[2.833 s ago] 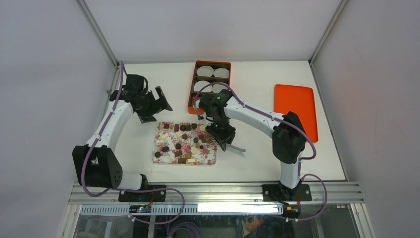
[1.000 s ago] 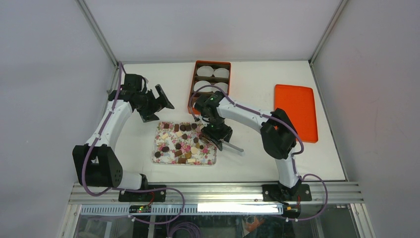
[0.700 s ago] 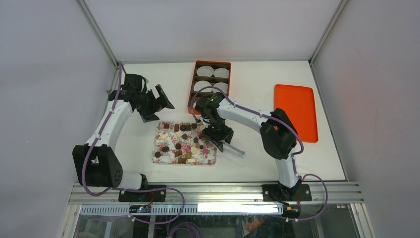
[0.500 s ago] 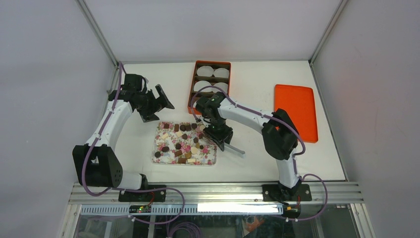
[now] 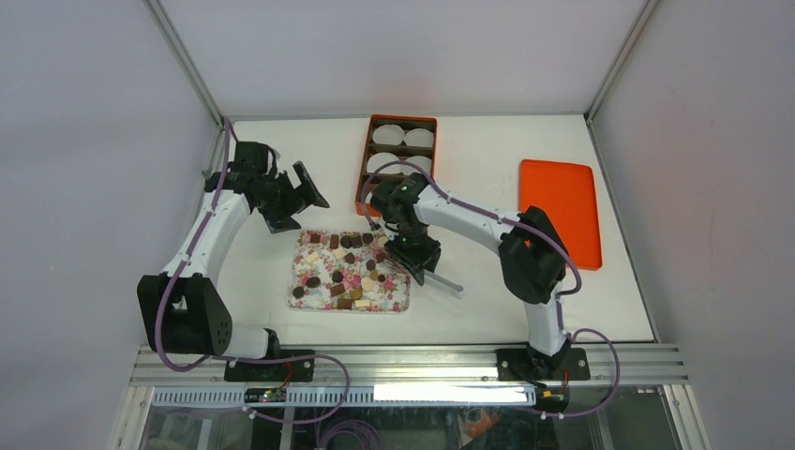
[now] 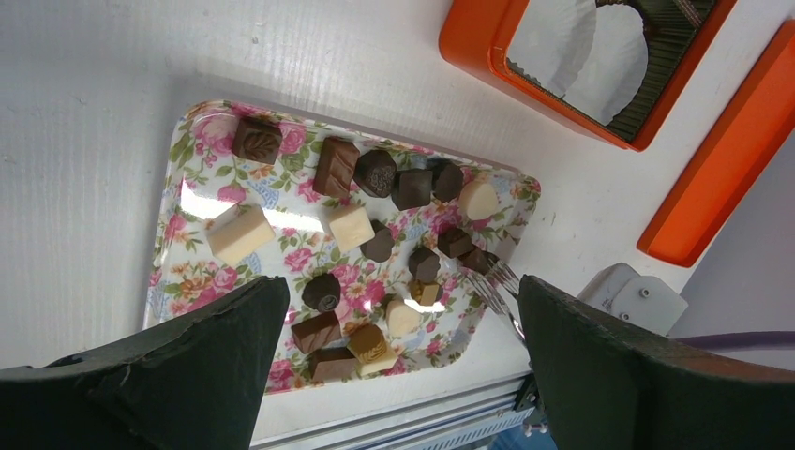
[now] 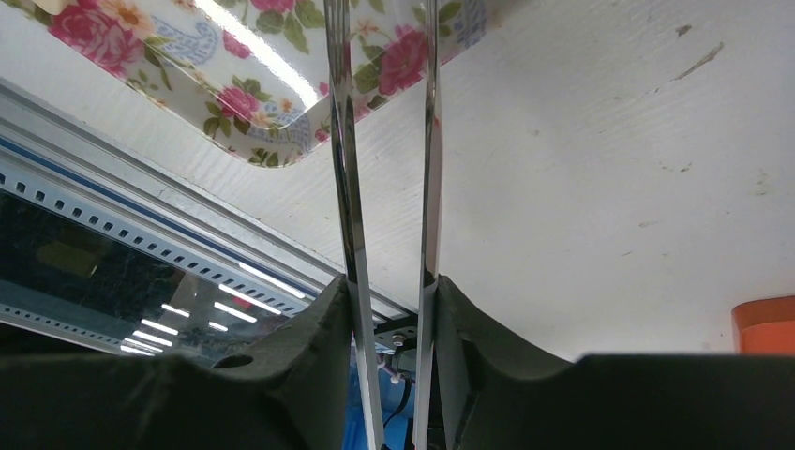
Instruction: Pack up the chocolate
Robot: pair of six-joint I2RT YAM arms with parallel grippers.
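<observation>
The floral tray (image 6: 185, 246) sits at the front of the table, left of the middle. Past its far-left corner the left gripper (image 5: 298, 203) hangs spread wide, holding nothing. At the tray's right edge the right gripper (image 7: 389, 300) pinches metal tongs (image 7: 342, 141), their tips over the tray. The chocolates (image 6: 375, 173) lie scattered on the tray.

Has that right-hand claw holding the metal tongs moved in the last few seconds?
Yes. The right end effector, gripping the tongs, has moved down slightly, still at the right edge of the floral tray.
</observation>
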